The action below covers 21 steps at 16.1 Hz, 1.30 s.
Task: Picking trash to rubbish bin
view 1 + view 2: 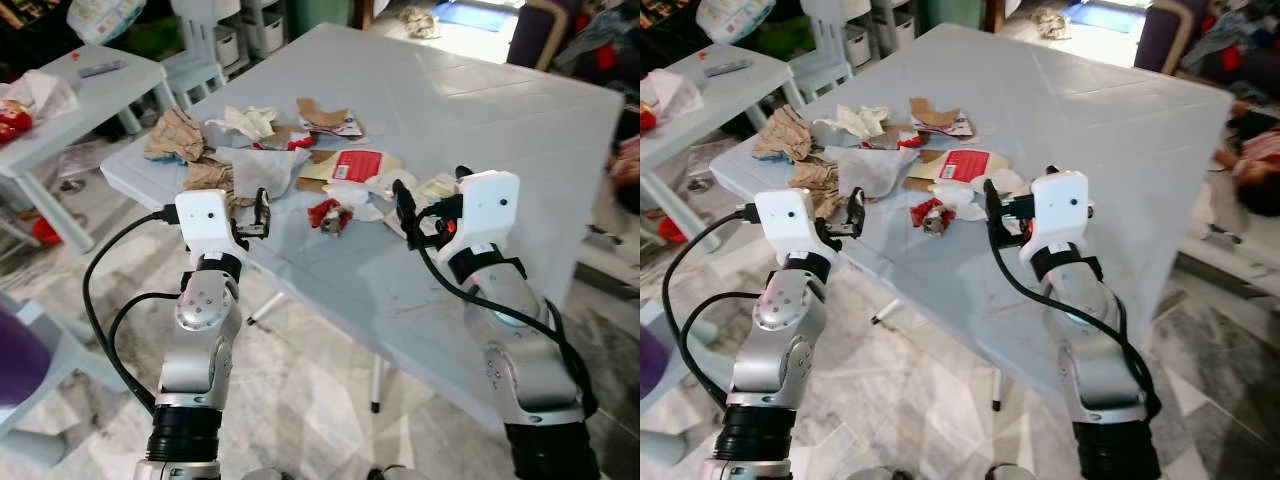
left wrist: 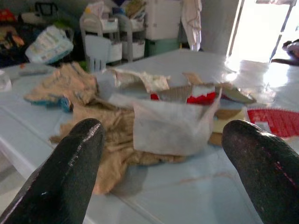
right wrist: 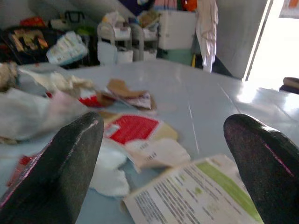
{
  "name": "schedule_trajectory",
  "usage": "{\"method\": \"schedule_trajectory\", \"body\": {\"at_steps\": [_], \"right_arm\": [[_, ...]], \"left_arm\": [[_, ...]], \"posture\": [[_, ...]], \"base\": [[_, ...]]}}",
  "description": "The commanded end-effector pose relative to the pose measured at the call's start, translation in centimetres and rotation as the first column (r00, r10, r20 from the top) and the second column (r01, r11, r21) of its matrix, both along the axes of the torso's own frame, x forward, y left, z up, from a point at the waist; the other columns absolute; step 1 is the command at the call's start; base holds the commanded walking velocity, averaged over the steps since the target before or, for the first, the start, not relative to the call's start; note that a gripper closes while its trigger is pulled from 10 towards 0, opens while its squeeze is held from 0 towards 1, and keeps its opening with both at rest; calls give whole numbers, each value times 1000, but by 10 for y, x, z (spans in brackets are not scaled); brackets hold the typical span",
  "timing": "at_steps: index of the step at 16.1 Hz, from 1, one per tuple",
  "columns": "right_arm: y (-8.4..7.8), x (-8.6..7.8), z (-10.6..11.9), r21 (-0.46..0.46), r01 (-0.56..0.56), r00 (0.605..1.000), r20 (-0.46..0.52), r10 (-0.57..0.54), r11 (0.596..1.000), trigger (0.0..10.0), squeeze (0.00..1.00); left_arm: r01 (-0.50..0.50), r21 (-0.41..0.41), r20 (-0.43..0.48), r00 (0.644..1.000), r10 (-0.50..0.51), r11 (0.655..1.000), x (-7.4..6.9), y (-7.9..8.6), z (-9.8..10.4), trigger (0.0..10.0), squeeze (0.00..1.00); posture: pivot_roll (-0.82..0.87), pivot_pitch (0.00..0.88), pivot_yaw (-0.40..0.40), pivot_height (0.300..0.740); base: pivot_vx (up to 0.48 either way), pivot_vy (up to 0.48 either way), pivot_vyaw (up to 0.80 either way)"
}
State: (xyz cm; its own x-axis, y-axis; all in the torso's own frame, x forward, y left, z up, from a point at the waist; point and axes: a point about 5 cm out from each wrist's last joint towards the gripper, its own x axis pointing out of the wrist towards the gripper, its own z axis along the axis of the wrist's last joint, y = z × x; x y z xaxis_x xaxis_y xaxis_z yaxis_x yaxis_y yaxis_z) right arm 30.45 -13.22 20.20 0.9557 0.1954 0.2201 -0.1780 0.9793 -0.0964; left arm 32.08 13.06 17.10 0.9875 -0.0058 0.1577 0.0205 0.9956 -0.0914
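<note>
Left gripper [image 2: 161,177] jaws apart, empty, facing crumpled brown paper [image 2: 112,135] and a limp white sheet [image 2: 170,126]; right gripper [image 3: 163,163] jaws apart, empty, above a flat printed leaflet [image 3: 196,196]; both arms raised at the near edge of the smooth pale table [image 1: 480,110], where trash lies piled.

surface [image 1: 480,130]: pale blue-grey, I see
crumpled paper [image 1: 175,135]: brown
card [image 1: 358,165]: red with white print
leaflet [image 3: 201,196]: white, green stripe
tissue [image 2: 170,126]: white
</note>
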Motion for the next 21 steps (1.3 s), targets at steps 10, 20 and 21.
{"method": "schedule_trajectory", "body": {"at_steps": [10,20,21], "right_arm": [[9,3,-35,-93,-34,985,-170,18,995,10000,0],[-55,36,-56,-103,275,922,-255,-292,956,10000,0],[-55,39,-59,-57,268,919,-284,-273,962,10000,0]], "left_arm": [[53,27,-92,994,-50,998,-4,-7,-23,10000,0],[129,14,-113,986,-126,992,-7,-16,-27,10000,0],[134,11,-114,985,-132,991,-8,-17,-28,10000,0]], "posture": [[-28,161,19,740],[-19,173,28,740],[-16,176,26,740]], "base": [[77,0,0],[0,0,0],[0,0,0]]}}
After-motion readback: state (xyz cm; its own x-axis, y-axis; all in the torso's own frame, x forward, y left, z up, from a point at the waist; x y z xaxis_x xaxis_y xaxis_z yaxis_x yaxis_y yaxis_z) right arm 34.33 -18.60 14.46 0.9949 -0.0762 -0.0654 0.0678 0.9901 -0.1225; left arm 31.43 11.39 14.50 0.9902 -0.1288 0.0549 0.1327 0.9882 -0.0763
